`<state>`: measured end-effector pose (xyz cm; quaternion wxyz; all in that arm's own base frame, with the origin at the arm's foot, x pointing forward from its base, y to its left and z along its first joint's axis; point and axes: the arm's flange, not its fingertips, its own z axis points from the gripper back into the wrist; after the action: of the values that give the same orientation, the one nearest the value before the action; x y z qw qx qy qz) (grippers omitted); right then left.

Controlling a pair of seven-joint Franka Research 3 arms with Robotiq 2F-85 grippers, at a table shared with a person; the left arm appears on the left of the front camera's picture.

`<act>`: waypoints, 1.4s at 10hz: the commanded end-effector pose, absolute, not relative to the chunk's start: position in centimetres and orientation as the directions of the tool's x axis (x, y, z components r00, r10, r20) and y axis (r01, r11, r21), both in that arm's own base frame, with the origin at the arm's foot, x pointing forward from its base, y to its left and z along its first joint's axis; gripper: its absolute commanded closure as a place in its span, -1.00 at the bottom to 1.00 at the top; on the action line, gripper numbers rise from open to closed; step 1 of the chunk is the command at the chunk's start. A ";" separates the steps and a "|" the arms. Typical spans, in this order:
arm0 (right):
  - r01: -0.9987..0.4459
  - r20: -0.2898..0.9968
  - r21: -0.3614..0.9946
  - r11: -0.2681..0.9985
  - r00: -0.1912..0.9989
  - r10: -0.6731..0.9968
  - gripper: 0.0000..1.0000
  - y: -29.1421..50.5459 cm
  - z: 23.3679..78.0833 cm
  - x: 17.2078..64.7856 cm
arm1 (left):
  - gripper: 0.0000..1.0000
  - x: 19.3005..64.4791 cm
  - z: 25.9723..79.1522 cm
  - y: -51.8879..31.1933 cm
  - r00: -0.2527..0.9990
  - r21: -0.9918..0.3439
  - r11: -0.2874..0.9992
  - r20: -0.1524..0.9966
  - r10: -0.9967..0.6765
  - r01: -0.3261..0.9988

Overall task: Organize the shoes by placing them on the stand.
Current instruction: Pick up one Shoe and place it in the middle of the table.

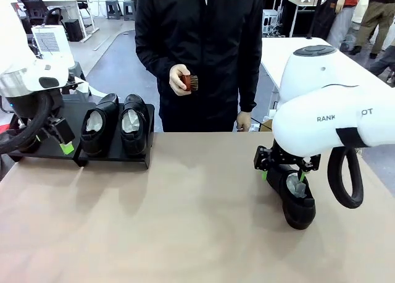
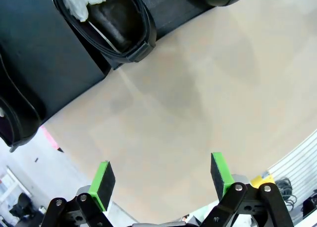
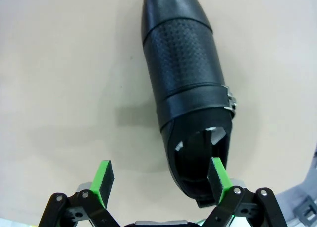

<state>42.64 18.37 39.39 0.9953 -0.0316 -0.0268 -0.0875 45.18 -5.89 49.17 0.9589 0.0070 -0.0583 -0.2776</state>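
Two shoes [image 1: 115, 123] sit side by side on the stand [image 1: 43, 148] at the left of the front view, heels toward you, white paper showing in their openings. You'll find a third shoe [image 1: 296, 199] lying on the tan table [image 1: 185, 221] at the lower right of that view, well apart from the stand. Your right gripper [image 1: 282, 173] hangs right over its heel end; in the right wrist view the jaws are spread wide, one green pad [image 3: 218, 176] in front of the shoe's opening, the other over bare table, and you cannot tell whether that pad touches the leather. Your left gripper [image 2: 161, 181] is also spread, holding nothing, above the tabletop near the stand's front edge. At top centre of the front view, the person's hand [image 1: 179, 79] holds a small reddish-brown brush [image 1: 190, 82].
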 end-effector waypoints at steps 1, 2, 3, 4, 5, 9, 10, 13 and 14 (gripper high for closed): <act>0.159 0.067 -0.061 0.985 0.986 -0.155 -1.00 18.9 38.9 42.8 | -1.00 44.8 49.1 -5.8 0.843 0.044 0.852 0.125 -0.523 0.522; 0.159 0.067 -0.061 0.985 0.986 -0.155 -1.00 18.9 38.9 42.8 | -1.00 44.8 49.1 -5.8 0.843 0.044 0.852 0.125 -0.523 0.522; 0.176 0.060 -0.058 0.983 0.983 -0.173 -1.00 18.3 39.6 42.6 | -1.00 44.8 49.1 -5.8 0.843 0.044 0.852 0.125 -0.523 0.522; 0.141 0.012 -0.072 0.987 0.990 -0.141 -1.00 19.1 38.0 43.3 | -1.00 44.8 49.1 -5.8 0.843 0.044 0.852 0.125 -0.523 0.522; 0.131 -0.012 -0.077 0.988 0.991 -0.132 -1.00 19.2 37.0 43.8 | -1.00 44.8 49.1 -5.8 0.843 0.044 0.852 0.125 -0.523 0.522; 0.096 -0.029 -0.051 0.994 0.995 -0.097 -1.00 18.8 34.7 44.1 | -1.00 44.8 49.1 -5.8 0.843 0.044 0.852 0.125 -0.523 0.522; 0.078 -0.022 -0.049 0.996 0.997 -0.079 -0.80 18.7 34.1 44.3 | -1.00 44.8 49.1 -5.8 0.843 0.044 0.852 0.125 -0.523 0.522; -0.025 0.006 -0.058 0.998 1.000 0.025 0.36 18.5 32.9 44.9 | -1.00 44.8 49.1 -5.8 0.843 0.044 0.852 0.125 -0.523 0.522; -0.036 -0.002 -0.062 0.997 0.999 0.036 0.75 18.2 32.7 45.1 | -1.00 44.8 49.1 -5.8 0.843 0.044 0.852 0.125 -0.523 0.522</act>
<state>44.46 18.55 33.05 0.9996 -0.0271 0.0088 0.0006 45.17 -5.88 49.17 0.9589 0.0070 -0.0584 -0.2775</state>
